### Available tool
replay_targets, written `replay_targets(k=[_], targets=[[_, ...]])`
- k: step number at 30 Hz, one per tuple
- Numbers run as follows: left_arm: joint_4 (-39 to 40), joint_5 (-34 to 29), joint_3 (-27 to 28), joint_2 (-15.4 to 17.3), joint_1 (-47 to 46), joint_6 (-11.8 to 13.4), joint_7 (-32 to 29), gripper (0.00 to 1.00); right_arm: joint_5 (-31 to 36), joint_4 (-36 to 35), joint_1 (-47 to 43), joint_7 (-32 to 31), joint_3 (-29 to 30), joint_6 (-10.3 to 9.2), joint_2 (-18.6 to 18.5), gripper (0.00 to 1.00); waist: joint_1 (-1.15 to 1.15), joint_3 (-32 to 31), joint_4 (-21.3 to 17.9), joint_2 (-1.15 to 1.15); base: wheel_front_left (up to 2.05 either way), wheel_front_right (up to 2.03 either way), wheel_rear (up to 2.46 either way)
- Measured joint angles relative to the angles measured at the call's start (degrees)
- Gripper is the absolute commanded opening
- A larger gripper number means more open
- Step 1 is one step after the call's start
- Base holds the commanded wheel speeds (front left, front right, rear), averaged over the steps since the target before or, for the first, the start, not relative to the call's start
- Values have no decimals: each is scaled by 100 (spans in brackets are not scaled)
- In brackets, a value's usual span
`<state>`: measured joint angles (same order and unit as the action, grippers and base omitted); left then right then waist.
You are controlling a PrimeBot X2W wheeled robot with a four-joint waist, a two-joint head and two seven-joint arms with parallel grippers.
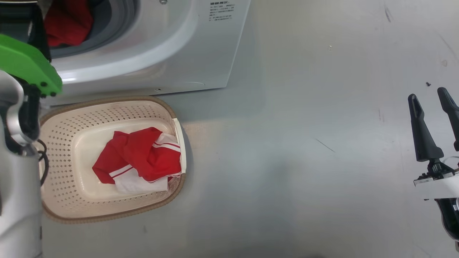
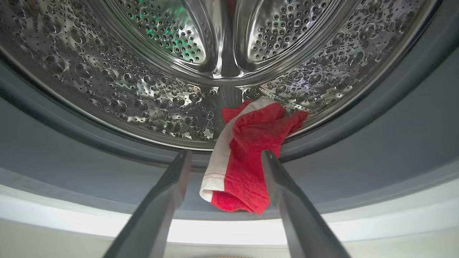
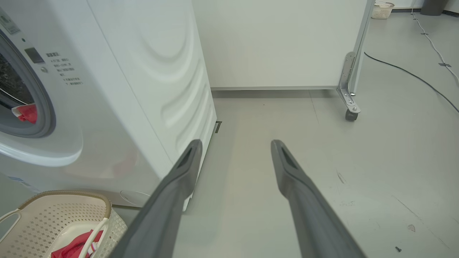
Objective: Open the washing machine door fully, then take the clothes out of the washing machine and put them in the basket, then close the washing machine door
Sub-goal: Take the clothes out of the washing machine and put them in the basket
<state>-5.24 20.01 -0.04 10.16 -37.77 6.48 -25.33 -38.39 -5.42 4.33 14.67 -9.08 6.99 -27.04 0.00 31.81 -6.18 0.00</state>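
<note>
The washing machine stands with its round opening uncovered; I cannot make out the washing machine door. A red and white garment hangs from the steel drum over the grey gasket. My left gripper is open, its fingertips on either side of that cloth. The same red cloth sits in the opening. The basket stands on the floor before the washer and holds another red and white garment. My right gripper hangs open and empty over bare floor, also seen as the right gripper.
My left arm with its green part crosses the basket's left side. Behind the washer stand a white panel on a caster, a floor cable and a distant second basket. The floor right of the washer is open.
</note>
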Motion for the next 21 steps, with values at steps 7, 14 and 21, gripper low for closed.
replay_targets(k=[7, 14, 21], targets=[[-247, -1, 212, 90, -628, 5, -520, 100, -86, -38, 151, 0, -21, 0, -46, 100, 0, 330, -151, 0, 0, 0, 0], [-535, -20, 265, 124, -935, 31, -720, 100, -110, -26, 313, 0, -32, 0, -48, 100, 0, 558, -285, 0, 0, 0, 0], [-769, -103, 185, 125, -1123, 31, -949, 100, -143, -5, 371, 0, -25, 0, -49, 100, 0, 689, -395, 0, 0, 0, 0]])
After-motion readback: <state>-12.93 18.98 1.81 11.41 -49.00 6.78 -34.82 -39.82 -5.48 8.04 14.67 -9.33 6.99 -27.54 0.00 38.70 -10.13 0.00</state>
